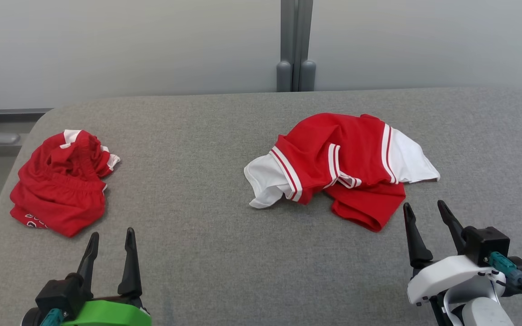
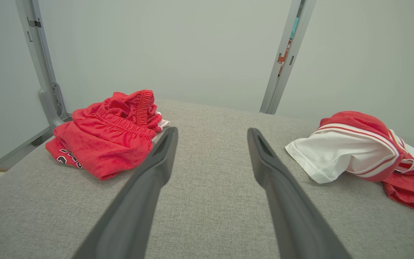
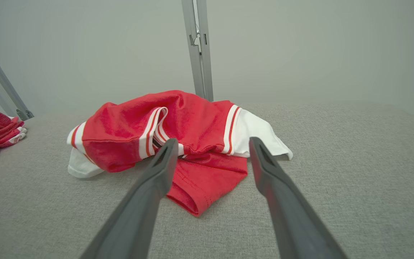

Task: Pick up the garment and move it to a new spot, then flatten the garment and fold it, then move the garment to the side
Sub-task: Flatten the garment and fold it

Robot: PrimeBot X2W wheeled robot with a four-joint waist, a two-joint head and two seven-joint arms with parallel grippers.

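I make out white lettering along the lower edge of the red shorts (image 1: 57,190), half tucked under and too cut off for me to read.

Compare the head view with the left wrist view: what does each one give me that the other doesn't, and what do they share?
Head view adds: the right gripper, open, just short of the shirt at its red hem, plus the shirt's whole outline. Left wrist view adds: a tall grey post beside the shorts, beyond the table's corner. Shared: the crumpled red shorts, the red-and-white shirt, the grey table and the open left gripper, touching neither garment.
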